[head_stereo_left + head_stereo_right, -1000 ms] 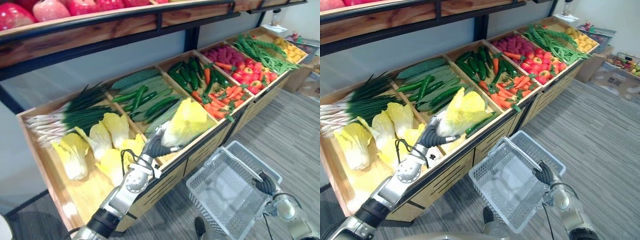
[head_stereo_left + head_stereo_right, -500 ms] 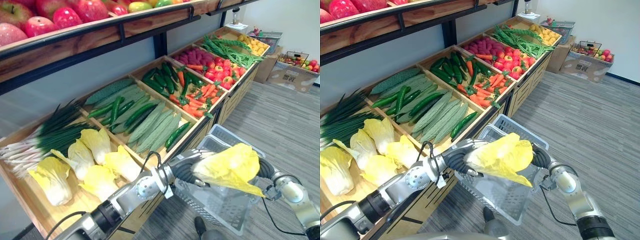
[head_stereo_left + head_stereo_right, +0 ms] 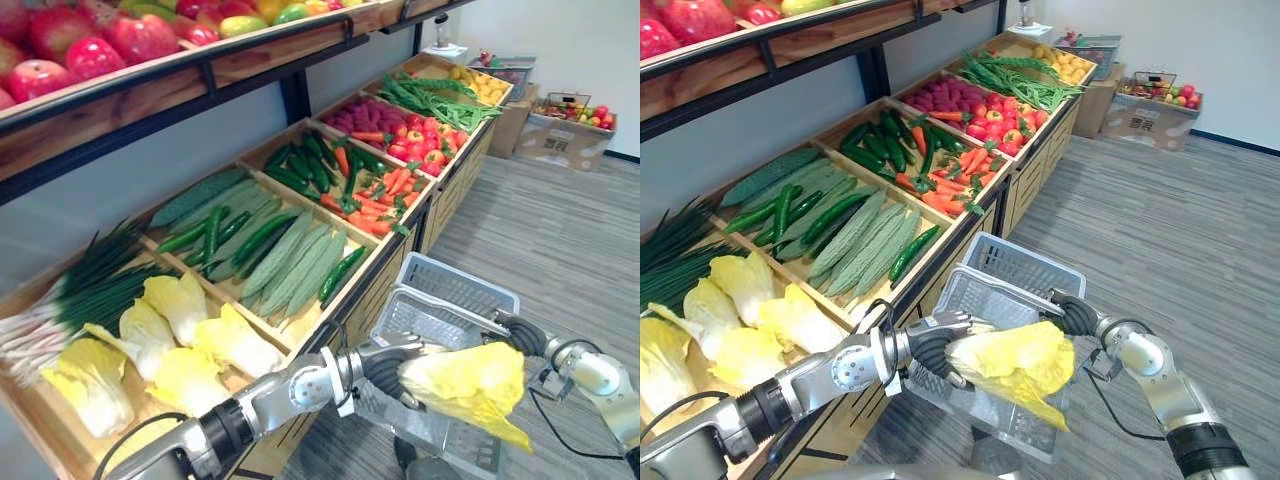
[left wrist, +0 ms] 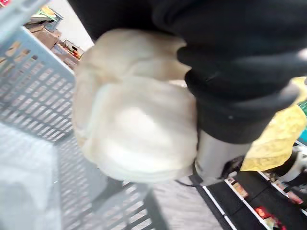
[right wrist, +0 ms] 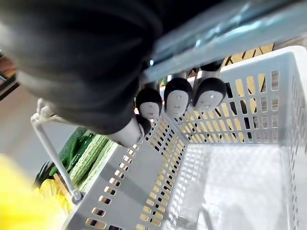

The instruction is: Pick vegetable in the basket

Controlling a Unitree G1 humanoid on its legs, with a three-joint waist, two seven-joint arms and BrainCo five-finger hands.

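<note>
Delivery into the basket (image 3: pixel 455 292), judged close to done: held up in the air by the left hand (image 3: pixel 385 362), with only the lowering and the letting go left to do. Clamps the stalk end of the cabbage (image 3: pixel 465 385) with curled fingers (image 3: pixel 398 346); cannot tell from the head views how the thumb sits. Hangs with leaf tips pointing out past the fingertips, over the near part of the basket, above the rim and apart from the mesh floor. Seen from the left wrist: pale butt of the cabbage pressed right against the dark palm cover, grey basket mesh just beyond it.

On the far side, hooked by the right hand (image 5: pixel 177 100): dark fingertips wrapped side by side round the handle (image 5: pixel 230 33), carrying the basket mouth-up.

Next, probably: lower the wrist until the leaves pass below the rim, keep clear of the raised handle and of the right-hand fingers, then uncurl and draw back. Calls for a level basket, to stop the head rolling toward one wall.

As for looks: bright yellow, crinkled leaves, tapering to a loose point away from the fingers; creamy white and rounded at the gripped end. Probably light and soft-leaved, so likely to give under a tight squeeze and to flop on release.
</note>
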